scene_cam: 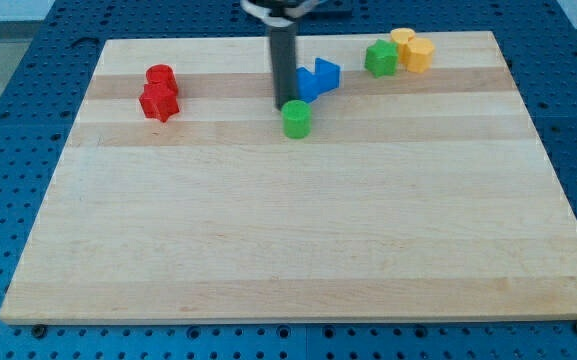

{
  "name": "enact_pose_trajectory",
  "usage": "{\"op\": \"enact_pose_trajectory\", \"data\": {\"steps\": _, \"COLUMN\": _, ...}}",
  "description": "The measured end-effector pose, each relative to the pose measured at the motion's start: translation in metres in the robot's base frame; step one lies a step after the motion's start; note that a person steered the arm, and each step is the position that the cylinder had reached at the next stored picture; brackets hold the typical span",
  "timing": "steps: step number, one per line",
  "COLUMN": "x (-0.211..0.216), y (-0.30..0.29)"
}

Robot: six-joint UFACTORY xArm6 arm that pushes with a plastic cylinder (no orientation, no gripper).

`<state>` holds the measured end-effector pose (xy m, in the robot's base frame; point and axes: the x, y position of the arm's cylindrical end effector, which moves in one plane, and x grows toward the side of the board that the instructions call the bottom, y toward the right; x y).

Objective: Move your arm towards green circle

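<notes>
The green circle (296,119) is a short green cylinder on the wooden board (298,230), a little above the board's middle. My rod comes down from the view's top, and my tip (284,106) stands just at the circle's upper left edge, touching it or nearly so. Two blue blocks (317,78) sit right behind the rod, to the view's right of it; the nearer one is partly hidden by the rod.
A red cylinder (160,76) and a red star-like block (158,102) sit together at the upper left. A green block (380,57) and two yellow blocks (412,49) cluster at the upper right near the board's top edge.
</notes>
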<state>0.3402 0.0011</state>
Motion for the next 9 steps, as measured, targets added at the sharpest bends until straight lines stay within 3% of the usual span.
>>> {"op": "enact_pose_trajectory", "data": {"steps": 1, "x": 0.009, "y": 0.024}}
{"op": "enact_pose_trajectory", "data": {"steps": 3, "x": 0.011, "y": -0.089}}
{"op": "enact_pose_trajectory", "data": {"steps": 4, "x": 0.058, "y": -0.087}}
{"op": "enact_pose_trajectory", "data": {"steps": 5, "x": 0.078, "y": -0.088}}
{"op": "enact_pose_trajectory", "data": {"steps": 7, "x": 0.079, "y": -0.139}}
{"op": "enact_pose_trajectory", "data": {"steps": 9, "x": 0.12, "y": -0.099}}
